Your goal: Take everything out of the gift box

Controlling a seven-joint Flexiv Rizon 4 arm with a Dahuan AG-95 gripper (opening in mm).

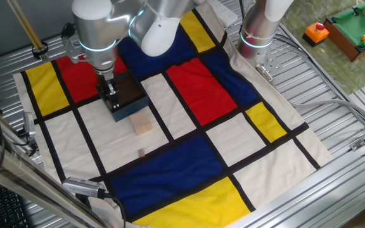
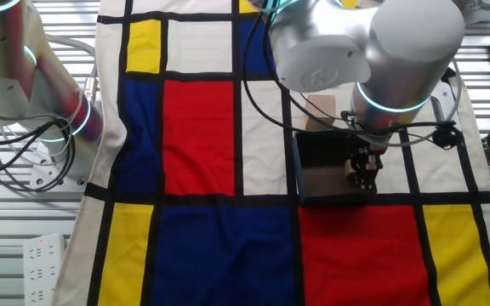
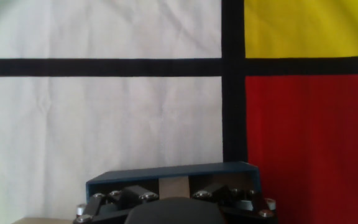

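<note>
Gift box point(image 1: 127, 95) sits on the checked cloth point(image 1: 189, 126) over the desk, partly masked by the gripper point(image 1: 111, 94) lowered at one side. Pale cube point(image 1: 142, 124) rests on the cloth just beside the box; small tan block point(image 1: 141, 152) lies farther off. Box interior is mostly visible. Jaws: apart.
</note>
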